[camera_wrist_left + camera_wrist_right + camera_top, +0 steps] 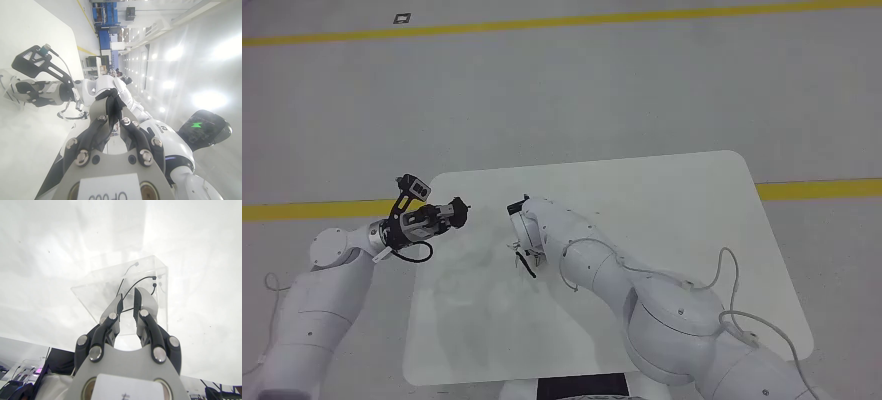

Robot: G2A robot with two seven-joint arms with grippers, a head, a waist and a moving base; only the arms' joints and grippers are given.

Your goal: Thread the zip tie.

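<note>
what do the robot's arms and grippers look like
Both arms, left arm and right arm, are glossy white with rounded segments. The left gripper and right gripper each have two grey fingers with ribbed black pads, black linkage bars, silver pins and a white label at the base. A black camera bracket with a grey cable sits on the right wrist.

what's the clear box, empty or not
Not empty: several black zip ties are inside the clear box, visible through its walls.
</note>
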